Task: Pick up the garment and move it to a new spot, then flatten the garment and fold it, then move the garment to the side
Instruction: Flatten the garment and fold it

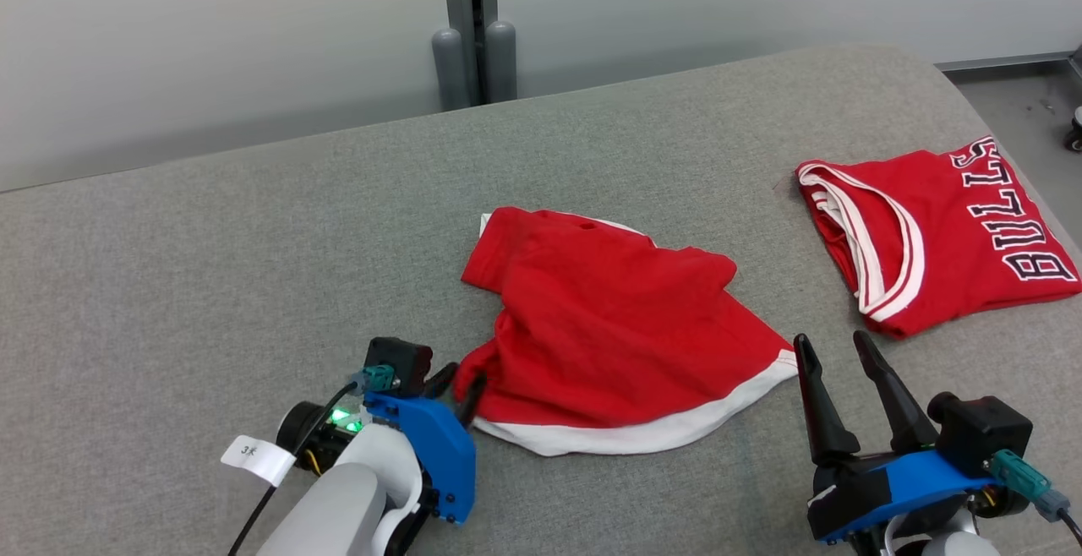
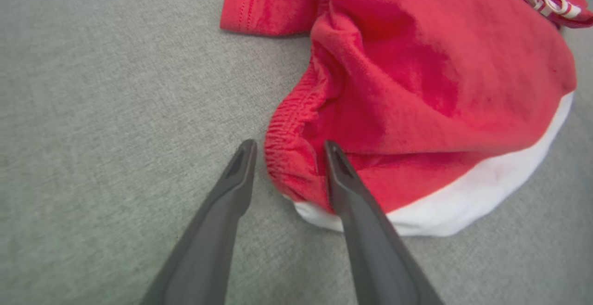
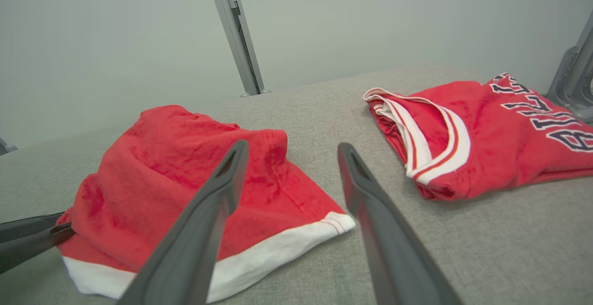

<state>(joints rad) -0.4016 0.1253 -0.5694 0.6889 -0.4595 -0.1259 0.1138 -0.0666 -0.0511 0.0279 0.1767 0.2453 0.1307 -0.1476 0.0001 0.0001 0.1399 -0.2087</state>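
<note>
Garment (image 1: pixel 609 328): red shorts with a white hem band, laid crumpled near the middle of the grey padded surface (image 1: pixel 254 243), the gathered waistband turned toward the robot's left.
Left gripper (image 2: pixel 289 149): held low at the waistband corner; the fingers are spread, with bunched elastic set between them and one finger resting against the red cloth. The fabric is not seen to be pinched.
Right gripper (image 1: pixel 833 345): fingers spread wide, nothing held; placed just beside the hem's right corner, apart from it.
Jersey (image 1: pixel 938 226): red, white-trimmed, lettered "BULLS", laid folded at the surface's right edge, well apart from the shorts.
Post (image 1: pixel 473 24): grey, set upright against the pale wall behind.
</note>
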